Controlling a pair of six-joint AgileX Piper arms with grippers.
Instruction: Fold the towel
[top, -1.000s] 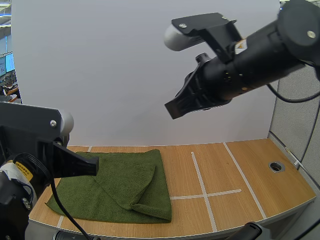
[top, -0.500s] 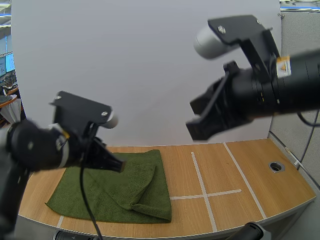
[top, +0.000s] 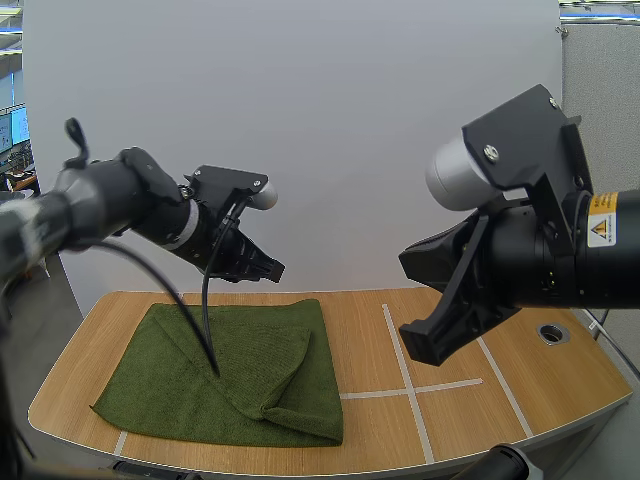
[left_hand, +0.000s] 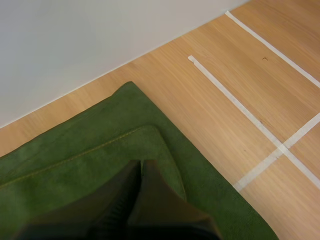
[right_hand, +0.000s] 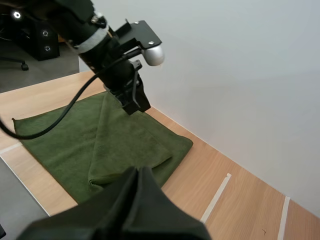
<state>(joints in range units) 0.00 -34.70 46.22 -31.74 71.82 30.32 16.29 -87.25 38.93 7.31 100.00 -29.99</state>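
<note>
On the table's (top: 520, 345) left half the towel (top: 230, 365) lies part-folded, with one flap turned diagonally across it and a rumpled corner at the near edge. It has not shifted in the last second. Our left gripper (top: 270, 268) has swung inward and down from beside us and now hangs over the towel's far edge, fingers pressed together on nothing. Our right gripper (right_hand: 136, 171) has drawn back to the right, above the tape lines (top: 395, 350), its fingers likewise closed and empty. We judge that both arms are repositioning. The fold looks unfinished, and the left would need to open before any new grasp.
</note>
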